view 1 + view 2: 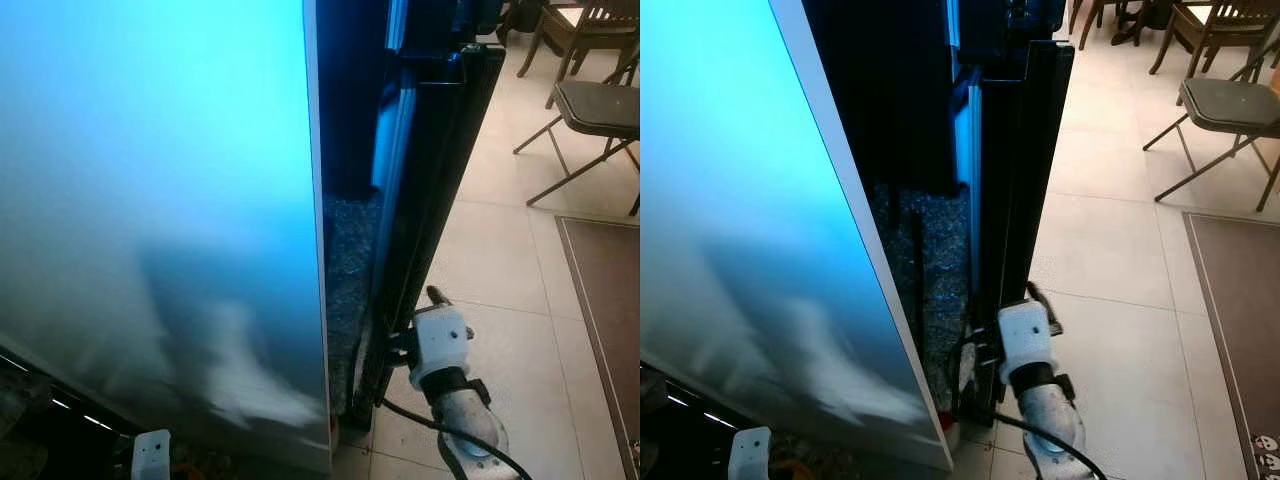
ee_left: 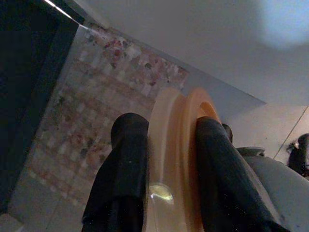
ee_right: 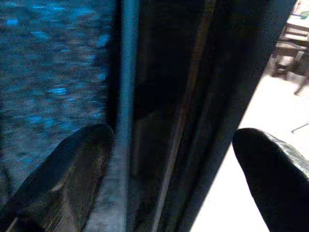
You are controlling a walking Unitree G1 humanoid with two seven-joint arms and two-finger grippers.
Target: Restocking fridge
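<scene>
- My right hand is spread wide, its two fingers straddling the dark edge of the fridge door, low down near the tiled floor.
- My left hand is clamped on a pale orange ring-shaped lid, one finger on each face.
- Left of my right hand stands the big pale fridge panel.
- Beyond my right hand, a folding chair sits well apart.
- No readable writing or labels anywhere.

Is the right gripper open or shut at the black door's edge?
Open. The right gripper has its two fingers spread wide, the black door edge standing between them.
</scene>
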